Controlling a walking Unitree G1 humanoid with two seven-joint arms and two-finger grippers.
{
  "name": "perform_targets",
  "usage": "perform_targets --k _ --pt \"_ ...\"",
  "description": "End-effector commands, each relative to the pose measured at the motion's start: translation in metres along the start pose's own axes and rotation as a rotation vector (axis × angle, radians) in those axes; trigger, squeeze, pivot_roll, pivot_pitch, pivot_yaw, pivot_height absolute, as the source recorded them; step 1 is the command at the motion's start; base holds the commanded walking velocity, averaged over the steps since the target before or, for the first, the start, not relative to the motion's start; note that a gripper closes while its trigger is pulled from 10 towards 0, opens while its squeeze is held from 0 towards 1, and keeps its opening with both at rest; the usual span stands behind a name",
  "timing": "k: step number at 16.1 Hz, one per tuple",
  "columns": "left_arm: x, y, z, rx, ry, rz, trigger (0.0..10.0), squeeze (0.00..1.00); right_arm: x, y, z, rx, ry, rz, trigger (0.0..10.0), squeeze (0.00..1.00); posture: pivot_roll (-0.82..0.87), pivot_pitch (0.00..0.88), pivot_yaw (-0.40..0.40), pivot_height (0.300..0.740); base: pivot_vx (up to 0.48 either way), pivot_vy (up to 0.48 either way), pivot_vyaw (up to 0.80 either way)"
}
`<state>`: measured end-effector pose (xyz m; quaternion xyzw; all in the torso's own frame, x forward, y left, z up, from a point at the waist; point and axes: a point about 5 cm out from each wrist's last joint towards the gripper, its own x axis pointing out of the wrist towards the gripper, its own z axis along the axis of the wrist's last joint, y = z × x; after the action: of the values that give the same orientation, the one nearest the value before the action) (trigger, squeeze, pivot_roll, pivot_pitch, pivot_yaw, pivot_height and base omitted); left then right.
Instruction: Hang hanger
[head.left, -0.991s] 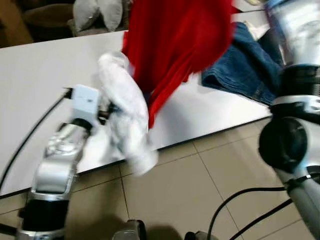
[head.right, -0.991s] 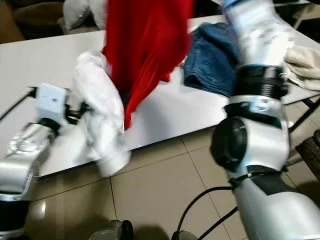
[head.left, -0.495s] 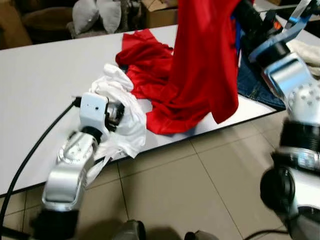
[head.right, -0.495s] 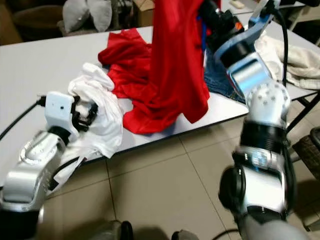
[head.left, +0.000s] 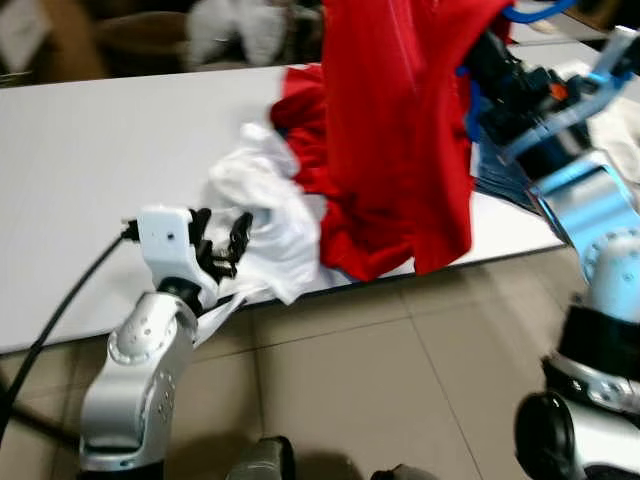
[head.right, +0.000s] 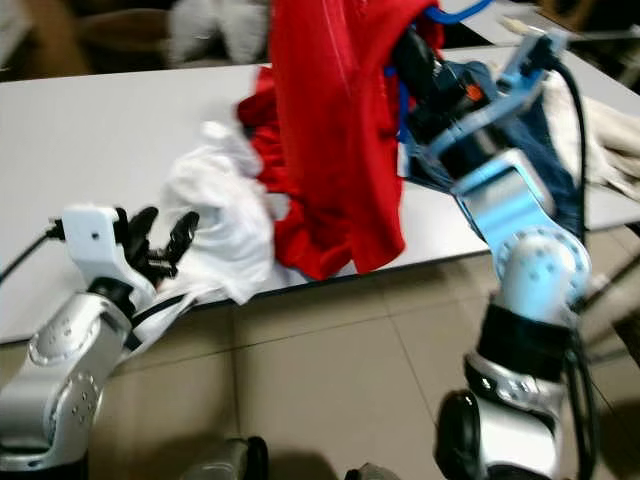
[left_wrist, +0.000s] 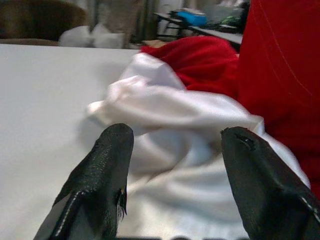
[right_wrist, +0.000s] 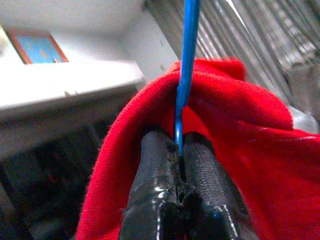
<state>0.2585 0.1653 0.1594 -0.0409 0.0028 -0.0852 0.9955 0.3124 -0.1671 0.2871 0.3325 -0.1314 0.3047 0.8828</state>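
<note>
A red garment (head.left: 395, 130) hangs from a blue hanger (right_wrist: 187, 60) above the white table (head.left: 90, 170). My right gripper (right_wrist: 179, 150) is shut on the hanger's thin blue wire, with red cloth wrapped around the fingers. A crumpled white garment (head.left: 265, 200) lies at the table's near edge, partly draping over it. My left gripper (head.left: 222, 232) is open just short of the white garment, with nothing between its fingers (left_wrist: 107, 165). More red cloth (head.left: 305, 110) is heaped on the table behind the white garment.
Blue jeans (head.left: 500, 170) lie on the table beside my right arm, with pale cloth (head.right: 610, 130) further right. Tiled floor (head.left: 350, 390) lies below the table's front edge. Dark furniture with light cushions (head.left: 240, 25) stands behind the table.
The white garment went from held up off the table to lying on its edge. My left gripper has opened and let it go. The right arm still holds the red garment up; the camera shifted.
</note>
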Motion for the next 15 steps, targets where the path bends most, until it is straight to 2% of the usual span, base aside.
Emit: perform_targets --k 1,4,5,7,9,11,14,15 --pt "-0.001 -0.001 0.007 0.037 -0.03 0.006 10.0 0.0 -0.003 -0.002 -0.006 -0.043 0.024 -0.042 10.0 0.0 -0.07 0.051 0.023 0.74 0.0 0.0 0.0" --pt "-0.001 -0.005 0.017 0.026 -0.066 0.025 10.0 0.0 -0.012 -0.009 -0.015 -0.066 0.032 -0.144 10.0 0.0 -0.07 0.059 0.009 0.74 0.0 -0.391 0.0" --pt "-0.002 -0.007 0.017 0.021 -0.068 0.031 10.0 0.0 -0.014 -0.01 -0.017 -0.118 0.043 -0.173 10.0 0.0 -0.07 0.062 0.005 0.74 0.0 -0.469 0.0" --pt "-0.003 -0.009 0.014 0.012 -0.063 0.045 10.0 0.0 -0.018 -0.012 -0.019 -0.139 0.038 -0.214 10.0 0.0 -0.07 0.07 -0.001 0.74 0.0 -0.467 0.0" --pt "-0.005 -0.011 0.012 0.009 -0.056 0.046 10.0 0.0 -0.018 -0.012 -0.019 -0.151 0.051 -0.218 10.0 0.0 -0.07 0.073 -0.005 0.74 0.0 -0.472 0.0" --pt "-0.007 -0.011 0.01 -0.002 -0.047 0.058 10.0 0.0 -0.02 -0.013 -0.02 -0.2 0.081 -0.242 10.0 0.0 -0.07 0.081 -0.015 0.74 0.0 -0.48 0.0" --pt "-0.011 -0.012 0.009 -0.004 -0.041 0.07 10.0 0.0 -0.022 -0.01 -0.025 -0.167 0.101 -0.211 10.0 0.0 -0.06 0.093 -0.027 0.74 0.0 -0.476 0.0" --pt "-0.012 -0.012 0.009 -0.001 -0.038 0.073 10.0 0.0 -0.021 -0.01 -0.026 -0.186 0.099 -0.207 10.0 0.0 -0.05 0.092 -0.027 0.74 0.0 -0.469 0.0"
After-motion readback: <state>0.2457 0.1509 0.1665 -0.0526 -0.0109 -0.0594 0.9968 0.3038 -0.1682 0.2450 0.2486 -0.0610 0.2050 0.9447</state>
